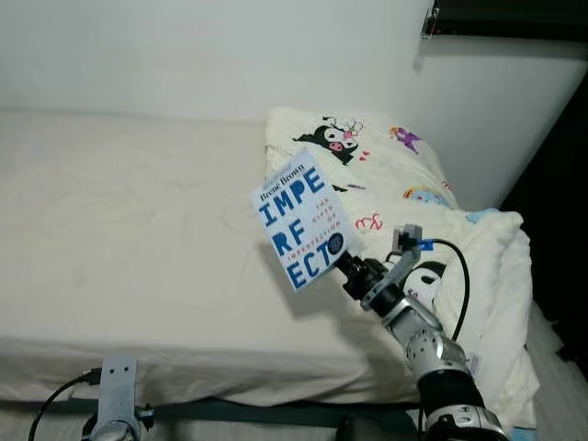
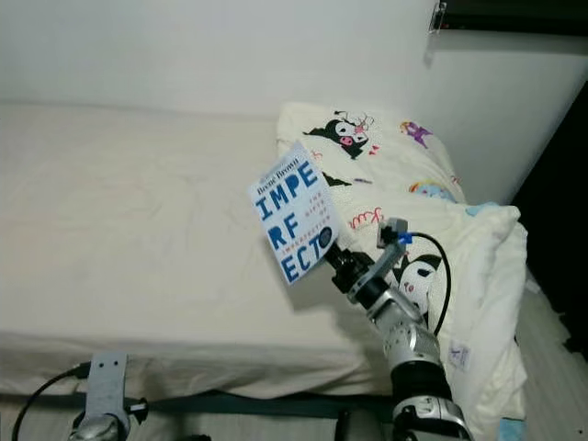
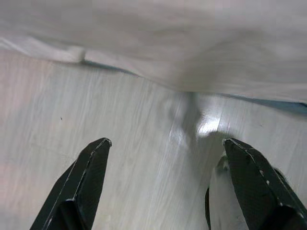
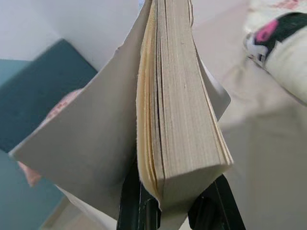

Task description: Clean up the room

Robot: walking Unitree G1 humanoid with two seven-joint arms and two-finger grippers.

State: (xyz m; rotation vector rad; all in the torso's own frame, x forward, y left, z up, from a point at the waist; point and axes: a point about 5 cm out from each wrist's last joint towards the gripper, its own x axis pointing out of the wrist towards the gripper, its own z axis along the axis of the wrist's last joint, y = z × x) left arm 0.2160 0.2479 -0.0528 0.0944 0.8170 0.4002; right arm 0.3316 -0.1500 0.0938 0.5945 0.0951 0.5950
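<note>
Cream bed [image 1: 119,230], right tool [image 1: 342,264] gripping Brené Brown book [image 1: 301,219], left tool [image 3: 163,191] wide.

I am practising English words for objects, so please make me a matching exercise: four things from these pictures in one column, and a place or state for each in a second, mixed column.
Things:
1. book
2. pillow
3. left gripper
4. bed sheet

Places or states:
A. open above the pale floor
B. printed with cartoon figures
C. plain cream, spread flat
D. held up in the right gripper

Pairs: 1-D, 2-B, 3-A, 4-C

glossy paper cover on the book [image 1: 301,220], soft matt cloth on the bed [image 1: 129,239], shiny pale floor [image 3: 144,158]
</note>
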